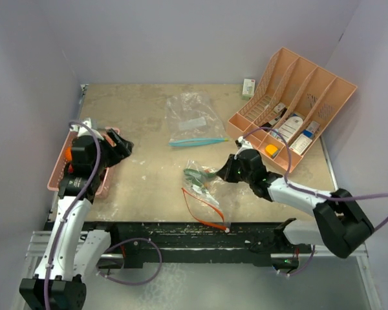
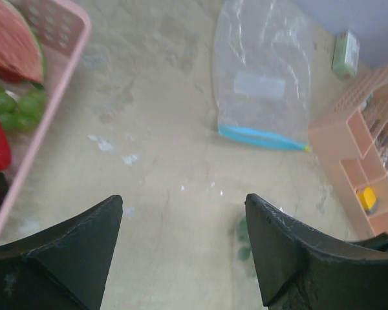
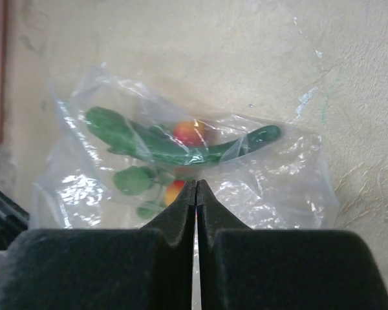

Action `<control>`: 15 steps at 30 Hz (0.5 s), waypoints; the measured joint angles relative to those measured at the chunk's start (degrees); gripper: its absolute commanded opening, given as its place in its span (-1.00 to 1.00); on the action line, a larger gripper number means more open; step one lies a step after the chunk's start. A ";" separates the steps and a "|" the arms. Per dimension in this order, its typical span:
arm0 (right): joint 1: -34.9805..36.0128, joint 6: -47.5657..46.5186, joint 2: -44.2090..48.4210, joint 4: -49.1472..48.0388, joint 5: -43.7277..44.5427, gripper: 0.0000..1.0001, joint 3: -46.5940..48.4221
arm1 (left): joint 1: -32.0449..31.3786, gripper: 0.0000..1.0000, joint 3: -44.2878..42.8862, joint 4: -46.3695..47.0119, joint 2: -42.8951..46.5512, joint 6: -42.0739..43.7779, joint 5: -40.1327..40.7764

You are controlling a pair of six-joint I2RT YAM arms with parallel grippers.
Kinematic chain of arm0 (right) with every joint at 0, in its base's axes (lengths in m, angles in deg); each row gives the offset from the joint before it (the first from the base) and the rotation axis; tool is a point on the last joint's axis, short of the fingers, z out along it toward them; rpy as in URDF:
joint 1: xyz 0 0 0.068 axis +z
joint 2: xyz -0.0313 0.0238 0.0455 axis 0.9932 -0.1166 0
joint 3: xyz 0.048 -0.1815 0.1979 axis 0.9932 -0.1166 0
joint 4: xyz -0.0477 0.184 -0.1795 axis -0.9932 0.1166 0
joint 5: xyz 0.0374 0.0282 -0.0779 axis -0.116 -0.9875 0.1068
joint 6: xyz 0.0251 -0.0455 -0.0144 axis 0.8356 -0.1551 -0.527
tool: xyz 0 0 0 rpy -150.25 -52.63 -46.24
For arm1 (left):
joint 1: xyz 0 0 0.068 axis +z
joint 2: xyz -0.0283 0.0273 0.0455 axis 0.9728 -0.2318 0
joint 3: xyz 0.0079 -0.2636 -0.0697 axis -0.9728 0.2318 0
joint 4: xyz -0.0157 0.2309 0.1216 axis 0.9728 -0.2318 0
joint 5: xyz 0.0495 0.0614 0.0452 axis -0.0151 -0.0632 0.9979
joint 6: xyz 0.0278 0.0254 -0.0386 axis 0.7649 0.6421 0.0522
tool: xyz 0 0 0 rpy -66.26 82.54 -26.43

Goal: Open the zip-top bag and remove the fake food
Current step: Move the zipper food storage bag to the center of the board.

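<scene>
Right gripper (image 3: 195,188) is shut and empty just above the clear film of the bag (image 1: 207,194), which sits mid-table toward the near edge with the leafy food (image 3: 149,147) inside. Left gripper (image 2: 184,203) hangs wide open with nothing in it, by the pink basket (image 2: 70,74) at the left edge. The bag looks light, floppy and slippery, so I'd grab the red zip strip (image 1: 204,208). There's bare table between the arms, and only the organizer (image 1: 310,84) crowds the far right corner.

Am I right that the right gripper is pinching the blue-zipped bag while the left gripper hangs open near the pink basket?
Not quite: the top external view shows the right gripper shut and empty just above the red-zipped bag; the blue-zipped bag lies apart, farther back. The left gripper does hang open near the pink basket.
</scene>
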State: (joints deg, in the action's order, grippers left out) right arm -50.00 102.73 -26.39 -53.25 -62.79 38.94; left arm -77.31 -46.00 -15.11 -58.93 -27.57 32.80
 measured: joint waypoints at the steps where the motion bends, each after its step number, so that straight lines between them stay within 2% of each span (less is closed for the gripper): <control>1: 0.00 0.72 1.60 -0.28 0.26 -1.00 -0.37 | -1.22 0.58 1.14 -0.04 -0.02 -0.28 -0.55; 2: 0.00 1.44 3.39 -0.50 0.39 -1.00 -0.92 | -2.78 0.57 2.40 -0.07 -0.11 -0.50 -1.07; 3: 0.00 2.03 5.14 -0.57 0.61 -0.91 -1.46 | -4.26 0.57 3.43 -0.11 -0.35 -0.85 -1.53; 7: 0.02 1.70 9.31 0.13 0.48 -0.17 -1.92 | -11.17 0.57 6.84 0.50 -2.97 -2.40 -1.95; 10: 1.79 -0.87 9.55 2.91 0.87 0.30 -0.22 | -17.42 0.57 8.37 1.88 -5.84 -3.85 -0.83; 12: 5.03 -3.72 8.74 6.08 1.81 0.44 2.82 | -21.79 0.57 8.87 2.82 -8.00 -4.87 0.24; 15: 11.32 -7.80 5.99 9.62 3.04 0.50 9.55 | -26.75 0.55 9.44 4.35 -10.78 -6.19 1.55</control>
State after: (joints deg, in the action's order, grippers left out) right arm -38.68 94.93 -20.40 -43.63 -59.75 48.50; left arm -104.06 -36.56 -10.76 -69.70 -33.75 34.35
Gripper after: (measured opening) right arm 0.725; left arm 0.787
